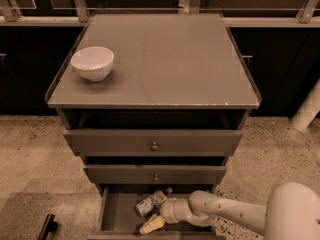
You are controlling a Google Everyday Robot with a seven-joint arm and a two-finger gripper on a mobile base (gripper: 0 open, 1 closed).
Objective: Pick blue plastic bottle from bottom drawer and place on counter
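Observation:
The blue plastic bottle [149,203] lies on its side on the plank floor of the open bottom drawer [117,215], with its label showing. My gripper [161,207] reaches into the drawer from the right, on a white arm [225,213]. It is open, with one cream finger [152,225] in front of the bottle and the other finger's tip [170,189] over its right part. The bottle's right end sticks out beyond that tip. The counter [165,59] above is glossy and has a chipped front edge.
A white bowl [93,62] stands on the counter's left side. Two upper drawers with round knobs [154,146] are pulled slightly out above the bottom drawer. A white arm segment [295,214] is at the lower right, and a white post [307,109] stands on the speckled floor at right.

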